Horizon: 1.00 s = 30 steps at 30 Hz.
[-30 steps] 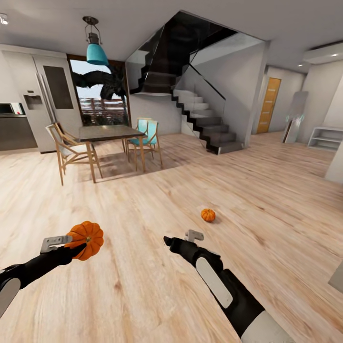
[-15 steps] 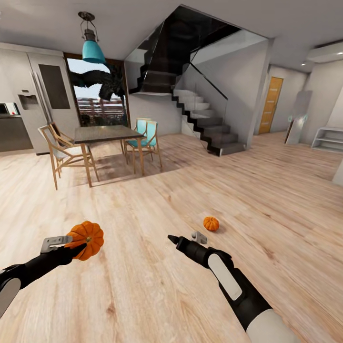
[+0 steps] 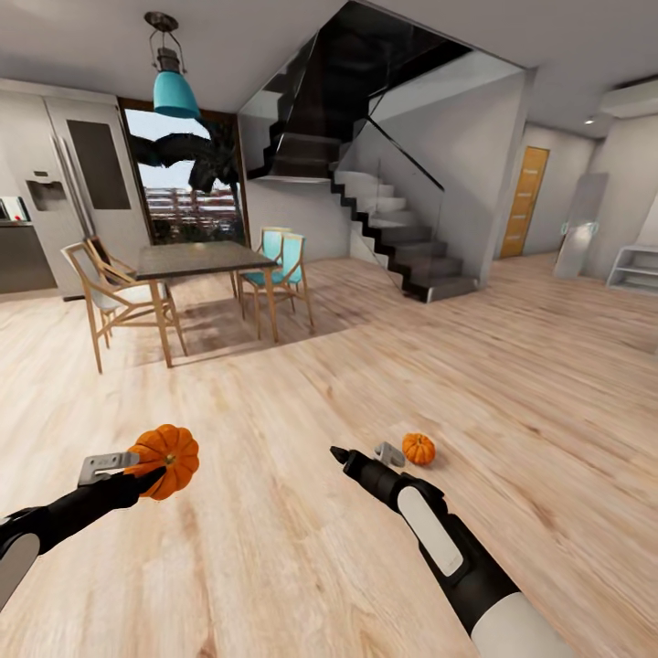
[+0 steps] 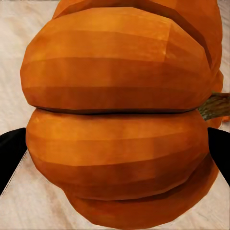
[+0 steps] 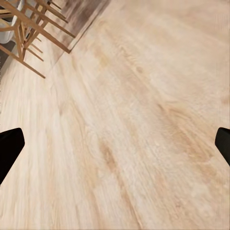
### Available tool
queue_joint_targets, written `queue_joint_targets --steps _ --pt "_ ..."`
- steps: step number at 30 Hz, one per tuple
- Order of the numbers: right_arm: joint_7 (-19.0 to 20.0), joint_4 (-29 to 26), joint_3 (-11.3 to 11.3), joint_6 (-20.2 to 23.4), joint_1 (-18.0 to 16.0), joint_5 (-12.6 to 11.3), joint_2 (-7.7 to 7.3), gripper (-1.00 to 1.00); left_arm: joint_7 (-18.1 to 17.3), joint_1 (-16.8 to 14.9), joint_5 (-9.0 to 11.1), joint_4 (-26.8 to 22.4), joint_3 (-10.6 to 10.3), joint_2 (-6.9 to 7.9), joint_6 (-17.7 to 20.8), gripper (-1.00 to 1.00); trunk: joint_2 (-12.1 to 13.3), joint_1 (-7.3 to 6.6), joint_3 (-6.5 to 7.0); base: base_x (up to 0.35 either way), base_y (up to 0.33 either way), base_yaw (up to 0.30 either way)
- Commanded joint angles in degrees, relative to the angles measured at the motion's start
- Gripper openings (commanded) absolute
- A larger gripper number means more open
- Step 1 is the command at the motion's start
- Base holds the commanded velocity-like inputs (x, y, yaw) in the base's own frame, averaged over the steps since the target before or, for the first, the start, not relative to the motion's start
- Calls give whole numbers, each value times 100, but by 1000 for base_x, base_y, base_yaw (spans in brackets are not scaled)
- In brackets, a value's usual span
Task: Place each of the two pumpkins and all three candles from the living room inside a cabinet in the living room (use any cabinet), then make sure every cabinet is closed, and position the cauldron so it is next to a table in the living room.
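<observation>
One orange ribbed pumpkin (image 3: 169, 457) hangs above the wood floor at the lower left, with my left gripper (image 3: 151, 464) shut on it. In the left wrist view this pumpkin (image 4: 120, 115) sits between the black fingers (image 4: 9, 160), stem to one side. A second pumpkin (image 3: 419, 449) rests on the floor just right of and beyond my right gripper (image 3: 364, 452). That gripper is open and holds nothing, and its fingertips (image 5: 9, 148) stand wide apart over bare floor. The candles and cauldron are out of view.
A dark-topped dining set (image 3: 206, 258) with wooden chairs (image 3: 100, 292) stands ahead on the left. Chair legs (image 5: 28, 38) also show in the right wrist view. A dark staircase (image 3: 393, 228) rises at the centre back. A white low shelf (image 3: 635, 270) is at the far right. Open wood floor (image 3: 512, 366) stretches ahead.
The whole head view has shifted, so the camera moved. The floor pumpkin now shows lower and further right, close beside my right gripper. My left gripper keeps its pumpkin.
</observation>
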Motion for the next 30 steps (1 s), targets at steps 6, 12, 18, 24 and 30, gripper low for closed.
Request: queue_joint_targets --steps 6,12,18,24,30 --pt "-53 -3 -1 5 -3 -70 -15 100 -18 -5 42 -3 9 -1 38 -100 -3 2 -3 334 120 -39" --pt "-47 10 -4 -2 -3 -124 -40 100 -17 -5 42 -3 9 -1 38 -100 -3 2 9 334 134 -245" --pt "-40 26 -16 -12 -3 -146 -39 100 -19 -5 43 -3 9 -1 38 -100 -3 2 23 334 131 -275" --pt "-39 24 -21 -24 -3 -156 -42 100 -16 -5 42 -3 9 -1 38 -100 -3 2 34 334 127 -242" --pt "-130 114 -120 -245 -11 -110 -140 100 89 82 91 -29 -87 -32 54 -100 -3 2 35 167 64 -23"
